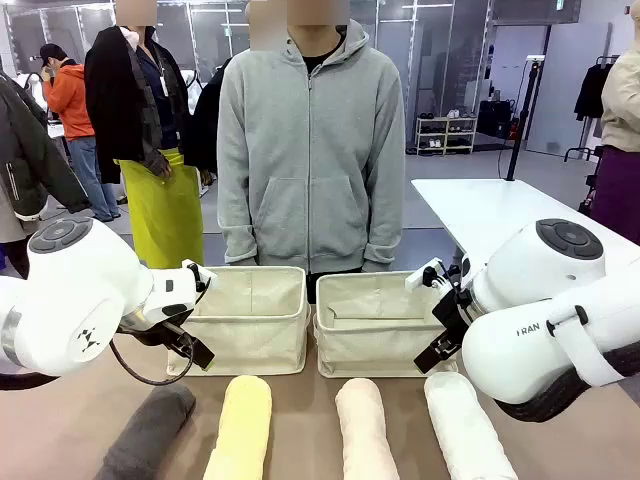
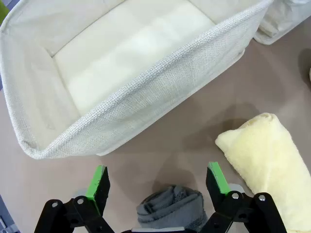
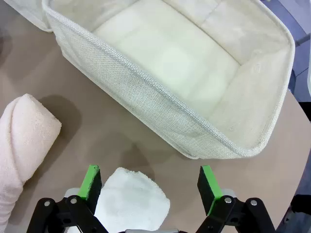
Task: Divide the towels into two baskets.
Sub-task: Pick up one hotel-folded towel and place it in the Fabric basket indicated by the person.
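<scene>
**A:** Brown counter [image 1: 303,420] up front, a busy hall behind it with people standing about, and a person [image 1: 310,150] in a grey hoodie right at the far edge.

**B:** Two cream bins in front of that person, just beside each other: left basket [image 1: 255,345], right basket [image 1: 370,350].

**A:** And the near row, four rolls lying on the counter with their ends toward the baskets. From the left: dark grey towel [image 1: 150,430], pale yellow towel [image 1: 242,425], pale pink towel [image 1: 365,430], white towel [image 1: 465,430], each apart from the next.

**B:** The left arm [image 1: 70,300] comes in low by the left basket's near corner, and the right arm [image 1: 540,320] mirrors it at the right basket.

**A:** Over to the left wrist view! The left gripper [image 2: 158,182] has its jaws spread wide, clamped on nothing, and the dark grey towel's rolled end sits below, between them.

**B:** The pale yellow towel is off to the right of the frame. The left basket runs across the top with its pale floor in full view (a corner of the other one peeks in at top right).

**A:** Right wrist view now. The right gripper [image 3: 150,179] is also wide apart and holding nothing, with the white towel's end under the gap, nearer one finger.

**B:** The pale pink towel lies at the left edge, well apart from the fingers. The right basket slants across the top, its woven near wall facing us.
</scene>
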Robot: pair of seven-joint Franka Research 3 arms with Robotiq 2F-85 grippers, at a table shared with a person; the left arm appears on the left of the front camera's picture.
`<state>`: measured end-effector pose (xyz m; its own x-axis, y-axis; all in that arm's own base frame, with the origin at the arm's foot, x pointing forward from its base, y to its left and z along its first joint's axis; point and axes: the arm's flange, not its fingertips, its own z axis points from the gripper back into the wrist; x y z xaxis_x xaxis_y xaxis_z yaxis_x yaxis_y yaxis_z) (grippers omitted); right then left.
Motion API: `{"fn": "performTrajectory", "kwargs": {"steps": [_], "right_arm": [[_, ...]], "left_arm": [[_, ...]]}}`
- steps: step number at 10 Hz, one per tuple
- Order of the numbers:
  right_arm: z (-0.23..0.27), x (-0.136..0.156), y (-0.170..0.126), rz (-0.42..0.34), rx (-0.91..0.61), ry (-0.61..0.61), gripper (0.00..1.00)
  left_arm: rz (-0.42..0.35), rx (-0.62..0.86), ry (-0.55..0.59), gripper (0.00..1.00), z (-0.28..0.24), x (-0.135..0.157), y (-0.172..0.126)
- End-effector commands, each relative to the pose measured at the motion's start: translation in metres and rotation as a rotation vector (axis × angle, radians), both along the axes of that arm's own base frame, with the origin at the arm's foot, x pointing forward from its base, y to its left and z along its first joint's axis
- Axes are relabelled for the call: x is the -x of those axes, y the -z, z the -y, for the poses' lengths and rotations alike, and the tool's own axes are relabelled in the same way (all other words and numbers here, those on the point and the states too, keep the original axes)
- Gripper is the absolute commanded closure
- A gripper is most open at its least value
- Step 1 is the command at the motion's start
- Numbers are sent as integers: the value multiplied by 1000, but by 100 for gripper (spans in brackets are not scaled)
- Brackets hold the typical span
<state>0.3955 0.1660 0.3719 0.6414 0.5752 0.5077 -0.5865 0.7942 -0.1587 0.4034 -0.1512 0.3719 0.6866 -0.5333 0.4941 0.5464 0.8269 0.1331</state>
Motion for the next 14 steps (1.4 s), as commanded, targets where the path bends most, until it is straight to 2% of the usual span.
{"fn": "performTrajectory", "kwargs": {"steps": [1,10,11,14], "right_arm": [[0,0,0,0,0,0,0],[0,0,0,0,1,0,0],[3,-2,-14,-41,-34,-11,0],[14,-11,-50,-168,-126,-77,0]], "left_arm": [[0,0,0,0,0,0,0],[0,0,0,0,0,0,0],[0,0,1,0,1,0,0],[-88,127,33,0,-1,-2,-47]]}}
